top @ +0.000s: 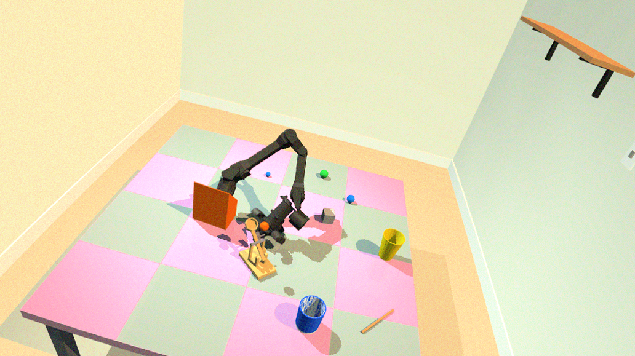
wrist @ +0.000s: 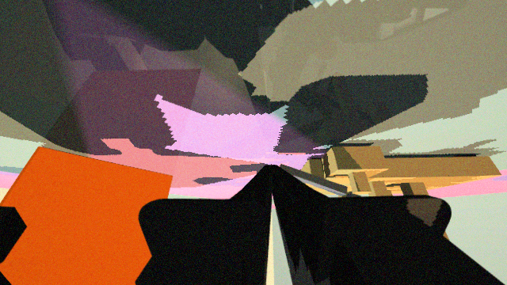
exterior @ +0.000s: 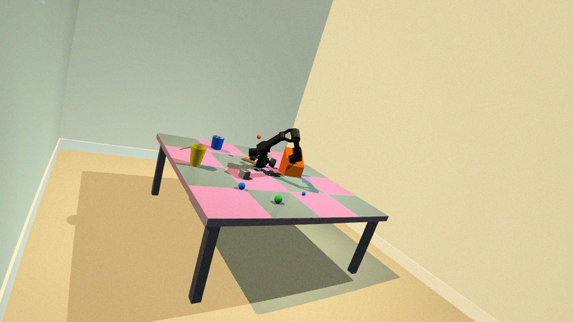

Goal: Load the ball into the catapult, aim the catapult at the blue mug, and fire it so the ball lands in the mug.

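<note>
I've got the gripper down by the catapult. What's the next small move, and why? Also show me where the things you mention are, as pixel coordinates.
I'd probably hold the arm still, away from the blue mug (top: 310,315) (exterior: 217,142). The orange ball (top: 264,226) (exterior: 258,136) is in the air, out of the cup of the catapult (top: 257,264) (wrist: 428,168), whose throwing arm stands raised. The gripper (top: 258,230) (wrist: 270,171) is shut on nothing, so pushing further likely only risks shifting the catapult.
</note>
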`<action>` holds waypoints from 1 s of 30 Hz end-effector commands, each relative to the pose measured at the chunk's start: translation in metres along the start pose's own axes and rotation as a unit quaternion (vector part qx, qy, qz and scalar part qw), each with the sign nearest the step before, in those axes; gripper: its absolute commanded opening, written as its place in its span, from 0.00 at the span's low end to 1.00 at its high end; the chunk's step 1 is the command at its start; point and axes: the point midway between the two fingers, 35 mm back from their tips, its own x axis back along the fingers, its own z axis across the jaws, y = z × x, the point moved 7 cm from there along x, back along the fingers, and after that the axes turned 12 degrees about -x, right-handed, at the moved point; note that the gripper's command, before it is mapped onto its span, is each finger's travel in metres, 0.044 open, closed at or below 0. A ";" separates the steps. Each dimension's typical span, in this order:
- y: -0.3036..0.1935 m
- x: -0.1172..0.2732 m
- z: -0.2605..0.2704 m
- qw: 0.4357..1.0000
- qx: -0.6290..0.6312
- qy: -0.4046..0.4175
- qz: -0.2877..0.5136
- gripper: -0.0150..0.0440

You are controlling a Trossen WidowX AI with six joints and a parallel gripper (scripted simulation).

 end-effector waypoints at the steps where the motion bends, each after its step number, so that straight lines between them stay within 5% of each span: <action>1: -0.003 0.020 -0.006 1.000 -0.004 -0.003 -0.004 0.25; 9: -0.045 0.129 -0.008 1.000 -0.001 -0.007 -0.002 0.25; 25: -0.043 0.132 -0.096 0.967 -0.220 -0.015 -0.125 0.97; 30: -0.054 0.136 -0.125 0.943 -0.290 -0.013 -0.162 1.00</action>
